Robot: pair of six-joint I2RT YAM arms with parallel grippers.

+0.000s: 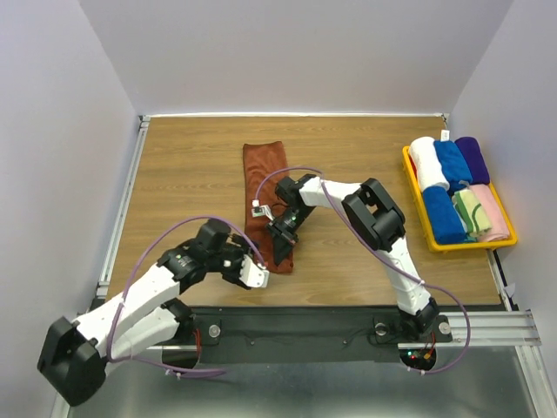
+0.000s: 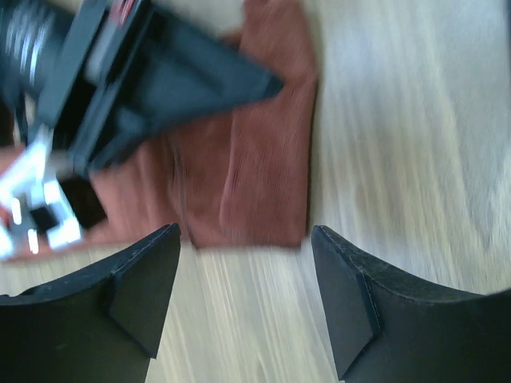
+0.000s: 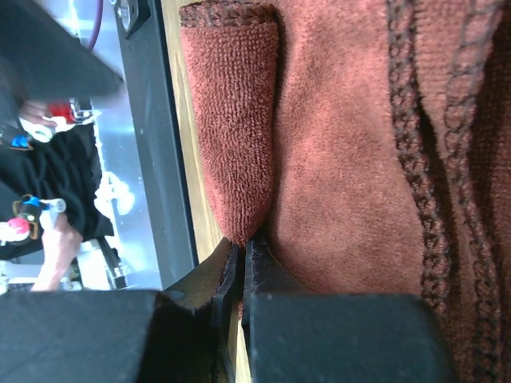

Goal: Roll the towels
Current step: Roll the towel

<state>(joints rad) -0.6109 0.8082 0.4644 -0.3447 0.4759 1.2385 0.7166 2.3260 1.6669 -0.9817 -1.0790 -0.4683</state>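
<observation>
A rust-brown towel point(image 1: 265, 165) lies as a long strip down the middle of the table, its near end folded over. My right gripper point(image 1: 281, 246) sits on that near end. In the right wrist view it point(image 3: 243, 249) is shut, pinching the tip of the towel's point(image 3: 351, 159) folded edge. My left gripper point(image 1: 262, 272) hovers just off the near end. In the left wrist view it point(image 2: 243, 267) is open over bare wood, with the towel's point(image 2: 255, 183) edge just ahead. A cream and green towel point(image 1: 471, 212) lies rolled in the tray.
A yellow tray point(image 1: 470, 247) at the right edge holds rolled white point(image 1: 427, 162), blue point(image 1: 452, 163), purple point(image 1: 473, 157) and pink point(image 1: 493, 214) towels. Metal rails run along the table's left and near edges. White walls close in the back and sides.
</observation>
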